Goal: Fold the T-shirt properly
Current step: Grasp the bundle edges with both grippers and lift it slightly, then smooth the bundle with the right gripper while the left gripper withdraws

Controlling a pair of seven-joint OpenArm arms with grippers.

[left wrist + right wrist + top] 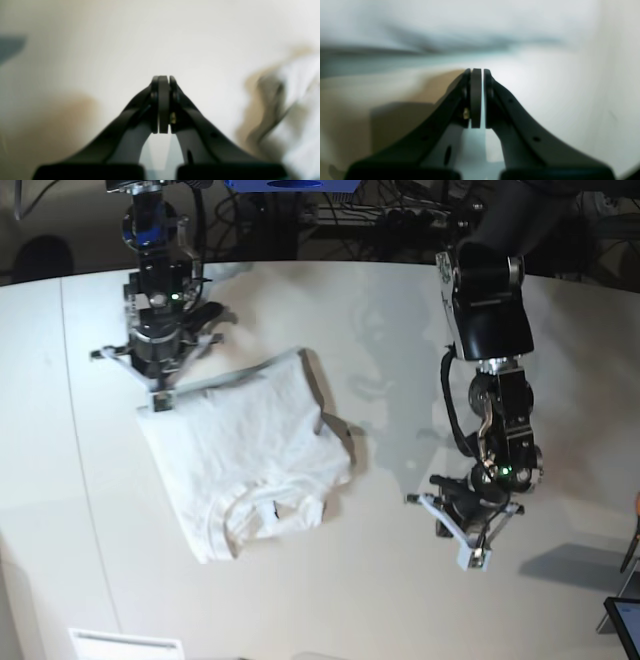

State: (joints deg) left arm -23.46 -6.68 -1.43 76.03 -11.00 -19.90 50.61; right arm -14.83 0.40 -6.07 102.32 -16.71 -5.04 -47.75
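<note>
Closed left gripper (478,558) with nothing between its jaws at four o'clock, white T-shirt (250,465) partly folded left of centre, right gripper (159,402) shut at its ten o'clock corner, held clear above the cloth, tabletop (400,340) beneath.

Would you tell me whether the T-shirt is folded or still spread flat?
Partly folded. The T-shirt lies in a compact, wrinkled block, its neckline showing near the front edge and no sleeves sticking out. Layers overlap, but the edges are not neatly squared.

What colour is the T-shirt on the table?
Plain white, with no print. The T-shirt shows best in the base view.
</note>
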